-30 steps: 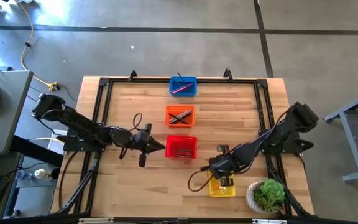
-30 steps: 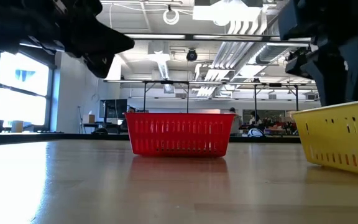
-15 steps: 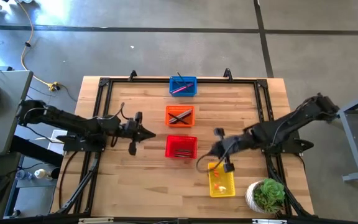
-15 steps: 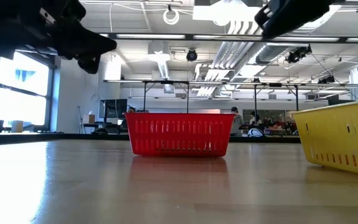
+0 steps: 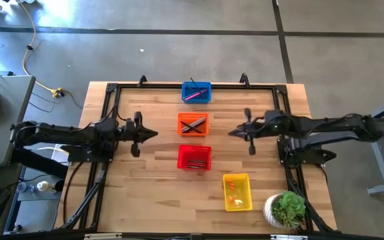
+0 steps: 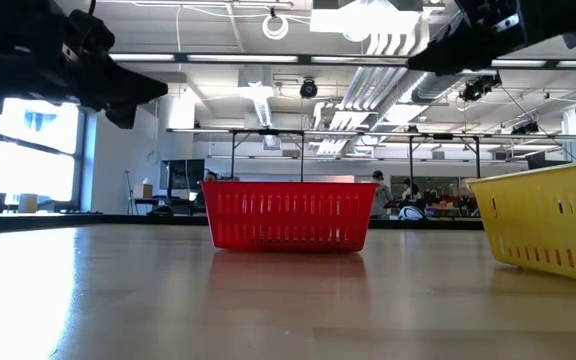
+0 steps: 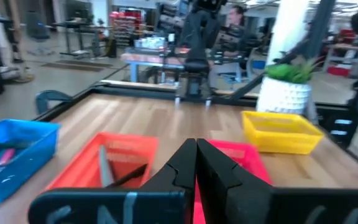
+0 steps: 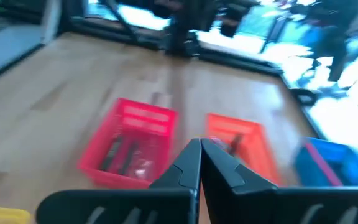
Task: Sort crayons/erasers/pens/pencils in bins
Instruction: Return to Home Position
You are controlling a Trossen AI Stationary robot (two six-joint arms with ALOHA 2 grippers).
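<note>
Bins, high view: four small rectangular plastic mesh baskets are seen on the wooden table [image 5: 145, 187]. Blue bin [image 5: 197, 92], orange bin [image 5: 193, 124] and red bin [image 5: 195, 157] are lined up mid-table; yellow bin [image 5: 237, 192] is set apart, near a potted plant [image 5: 287, 208]. Tiny orange-red erasers [image 5: 236, 198] are seen inside the yellow bin. Left gripper [image 5: 155, 134] and right gripper [image 5: 231, 132] are held either side of the orange bin, well clear of it.

Low view: red bin [image 6: 288, 215] and yellow bin [image 6: 553, 225] are seen on the table, both arms high above.

Left wrist view: fingers [image 7: 185, 163] are pressed together, nothing held.

Right wrist view: fingers [image 8: 190, 163] likewise closed, nothing gripped.

No loose items are spotted on the table, so sorting is judged done and the return to rest pose is in hand. Next, only a clean fold-back of both arms is needed, clear of the bins.
</note>
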